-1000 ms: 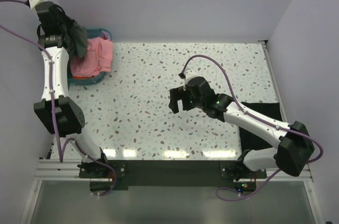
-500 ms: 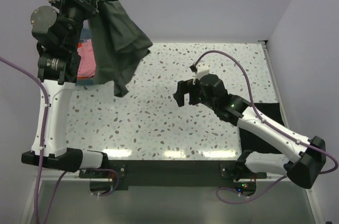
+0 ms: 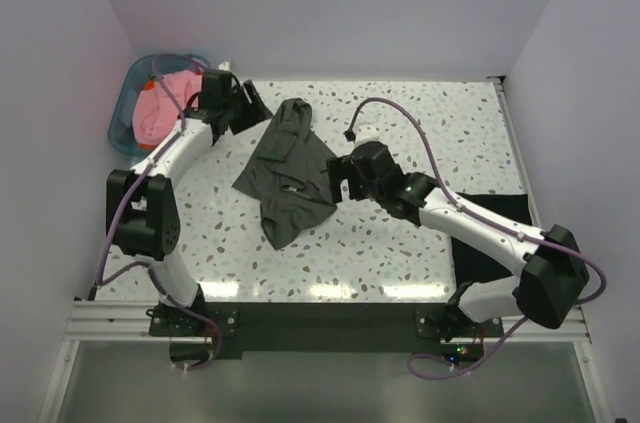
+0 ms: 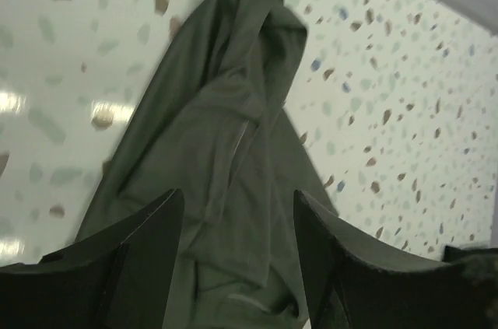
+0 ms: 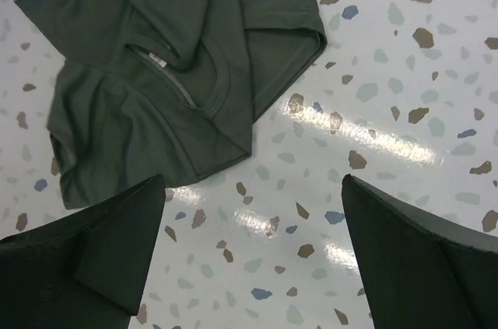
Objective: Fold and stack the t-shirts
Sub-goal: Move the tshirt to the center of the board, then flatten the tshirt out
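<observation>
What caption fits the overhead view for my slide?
Olive shirt crumpled on the table, left claw and right claw open near it.

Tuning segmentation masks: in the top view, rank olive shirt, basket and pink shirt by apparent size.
1. Olive shirt, spread on the table.
2. Basket.
3. Pink shirt, bunched inside the basket and partly hidden by the left arm.

T-shirt [image 4: 226,134]: dark olive-grey, crumpled, lying on the table.
Table [image 4: 389,111]: white with coloured specks.
Left gripper [image 4: 237,204]: fingers [image 4: 148,243] spread apart above the cloth, gripping nothing.
</observation>
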